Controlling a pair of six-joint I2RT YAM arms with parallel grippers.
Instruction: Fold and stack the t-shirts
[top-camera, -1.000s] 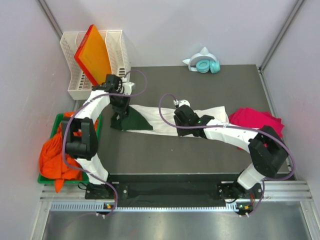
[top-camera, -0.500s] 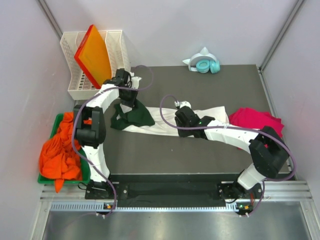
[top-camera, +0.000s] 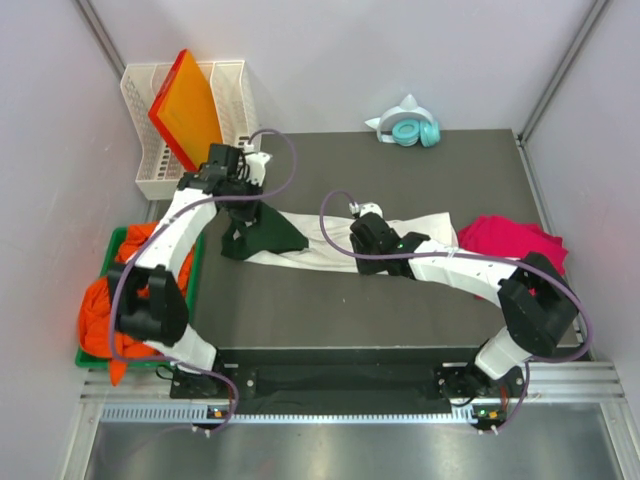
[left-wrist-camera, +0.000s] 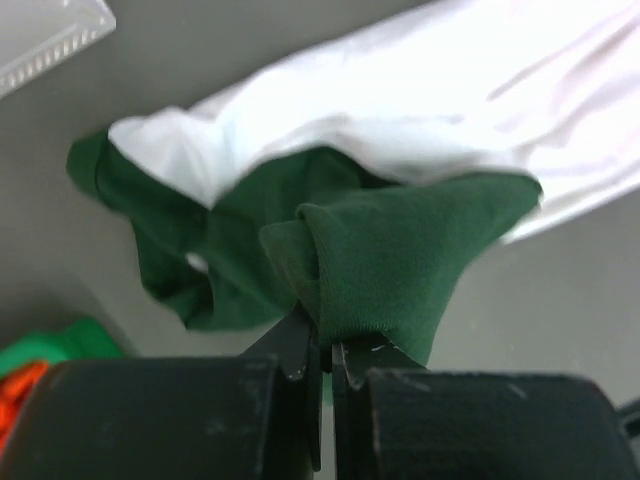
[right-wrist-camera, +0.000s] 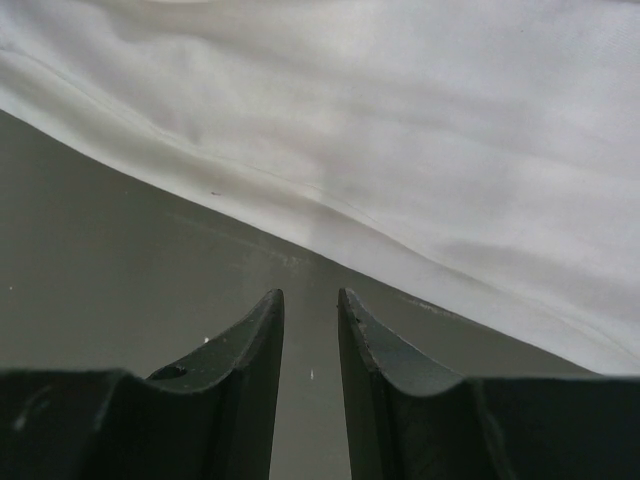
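Observation:
A dark green t-shirt (top-camera: 265, 234) lies bunched at the table's left, overlapping the left end of a white t-shirt (top-camera: 415, 232) spread across the middle. My left gripper (top-camera: 244, 192) is shut on a fold of the green t-shirt (left-wrist-camera: 400, 255) and holds it up in a peak, with my left gripper (left-wrist-camera: 326, 338) pinching the cloth's edge. The white t-shirt (left-wrist-camera: 470, 100) lies under and beyond it. My right gripper (top-camera: 360, 240) rests low at the white shirt's near edge. In its wrist view my right gripper (right-wrist-camera: 311, 300) stands narrowly open over bare table, with the white t-shirt (right-wrist-camera: 430, 140) just ahead.
A crumpled magenta shirt (top-camera: 512, 240) lies at the table's right edge. Orange shirts (top-camera: 118, 305) fill a green bin (top-camera: 112, 245) off the left side. A white rack (top-camera: 150, 150) with an orange folder (top-camera: 186, 108) stands back left. Teal headphones (top-camera: 407, 129) sit at the back.
My left gripper has lifted the green shirt's fold, first toward the back right and then slightly left, so the flat green cloth now stands in a peak. The right arm has stayed put.

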